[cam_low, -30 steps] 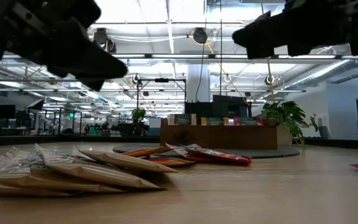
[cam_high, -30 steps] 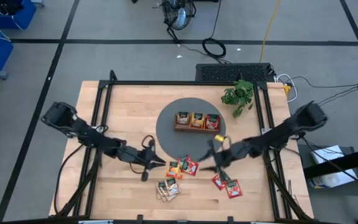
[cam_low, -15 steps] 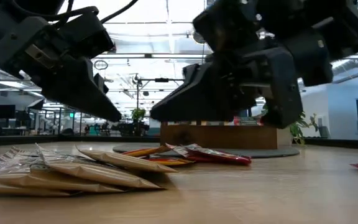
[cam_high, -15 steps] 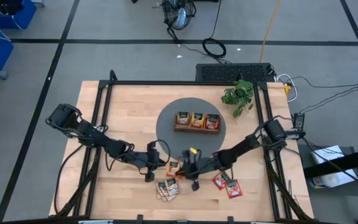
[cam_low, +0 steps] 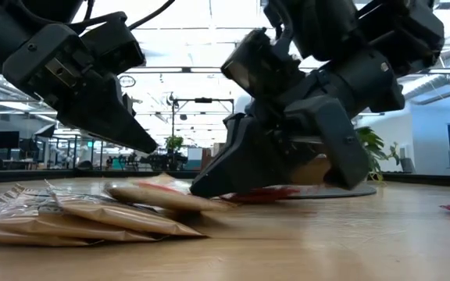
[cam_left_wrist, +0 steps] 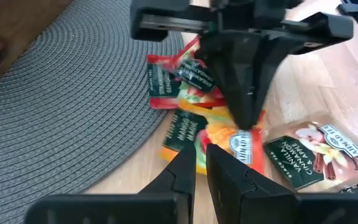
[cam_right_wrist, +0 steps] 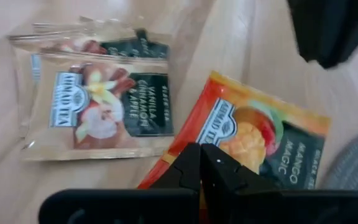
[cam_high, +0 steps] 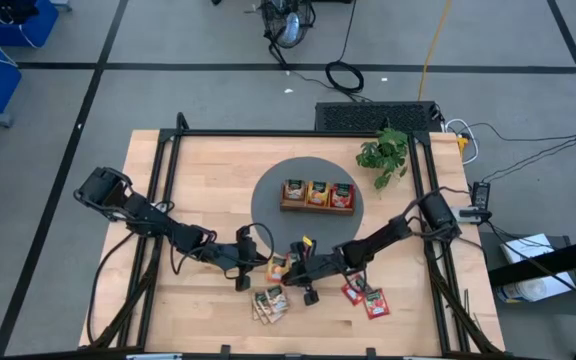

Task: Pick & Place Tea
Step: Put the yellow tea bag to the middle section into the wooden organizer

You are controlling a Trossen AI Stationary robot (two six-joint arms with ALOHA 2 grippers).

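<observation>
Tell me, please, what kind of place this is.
Probably a robotics lab in a large open office or workshop hall: a light wooden work table on a black metal frame, grey floor with cables, and high ceilings with exposed pipes.

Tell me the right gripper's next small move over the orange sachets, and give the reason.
Probably lift slightly. The right gripper is shut low at the edge of the orange mango sachet, by the mat; a small rise would show whether it is held. The left gripper waits beside it.
</observation>
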